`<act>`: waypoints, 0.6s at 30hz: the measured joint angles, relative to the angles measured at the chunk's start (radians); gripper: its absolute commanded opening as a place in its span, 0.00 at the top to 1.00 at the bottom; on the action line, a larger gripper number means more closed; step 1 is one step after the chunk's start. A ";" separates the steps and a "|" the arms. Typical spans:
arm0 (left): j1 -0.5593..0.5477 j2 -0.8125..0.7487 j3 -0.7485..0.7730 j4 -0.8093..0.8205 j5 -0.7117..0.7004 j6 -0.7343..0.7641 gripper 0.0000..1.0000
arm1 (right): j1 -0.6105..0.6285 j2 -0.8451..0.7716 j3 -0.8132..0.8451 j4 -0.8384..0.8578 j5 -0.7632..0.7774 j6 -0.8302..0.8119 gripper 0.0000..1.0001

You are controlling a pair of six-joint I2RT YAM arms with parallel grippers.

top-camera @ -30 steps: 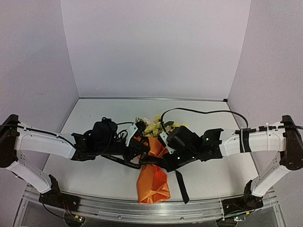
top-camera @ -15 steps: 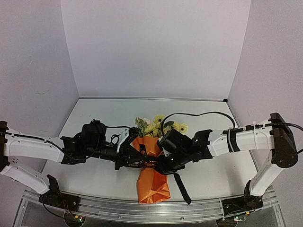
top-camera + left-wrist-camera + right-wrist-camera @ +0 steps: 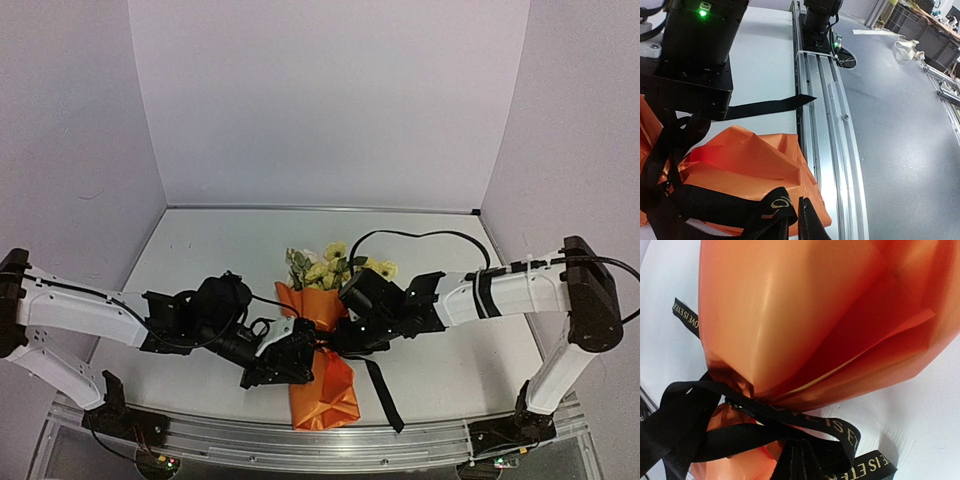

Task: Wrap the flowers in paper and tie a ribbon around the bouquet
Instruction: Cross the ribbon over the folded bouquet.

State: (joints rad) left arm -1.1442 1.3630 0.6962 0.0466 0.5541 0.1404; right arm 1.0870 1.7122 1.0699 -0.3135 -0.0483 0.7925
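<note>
Our right gripper (image 3: 333, 344) pinches the black lettered fabric ribbon (image 3: 805, 422) round the orange paper bouquet (image 3: 325, 388); whether our left gripper (image 3: 312, 360) grips, we cannot tell.

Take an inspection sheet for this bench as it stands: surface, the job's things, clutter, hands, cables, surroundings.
Surface: white table, no marks seen.
Job's things: orange paper wrapped as a cone round the flowers, lying flat; black ribbon cinched round the cone's waist, one tail trailing toward the near edge.
Clutter: nothing seen.
Hands: left hand at the ribbon, opening unclear; right hand shut on the ribbon.
Cables: black cable loops over the table from the right arm, behind the flowers.
Surroundings: plain pale walls on three sides; aluminium rail along the near edge.
</note>
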 measured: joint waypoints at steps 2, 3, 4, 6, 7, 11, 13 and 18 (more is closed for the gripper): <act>-0.015 0.036 0.026 -0.029 -0.008 0.028 0.80 | 0.000 0.000 -0.009 0.010 0.007 0.002 1.00; -0.023 0.051 0.037 -0.043 -0.011 0.040 0.75 | 0.000 0.000 -0.014 0.014 0.008 0.002 1.00; -0.031 0.062 0.046 -0.057 -0.016 0.048 0.72 | 0.000 0.000 -0.019 0.017 0.009 0.001 1.00; -0.045 0.077 0.058 -0.075 -0.029 0.063 0.66 | 0.000 0.000 -0.027 0.019 0.011 0.001 1.00; -0.049 0.079 0.059 -0.080 -0.037 0.067 0.62 | 0.000 0.000 -0.028 0.020 0.011 -0.001 1.00; -0.056 0.067 0.059 -0.098 -0.073 0.069 0.52 | 0.000 0.000 -0.032 0.027 0.014 -0.009 1.00; -0.057 0.046 0.059 -0.100 -0.093 0.065 0.50 | 0.000 0.000 -0.033 0.029 0.015 -0.014 1.00; -0.073 -0.004 0.059 -0.100 -0.120 0.059 0.55 | 0.000 0.000 -0.034 0.030 0.029 -0.032 1.00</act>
State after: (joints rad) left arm -1.2173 1.3589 0.7556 -0.0535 0.4340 0.1997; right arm 1.0870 1.7123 1.0355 -0.2834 -0.0189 0.7608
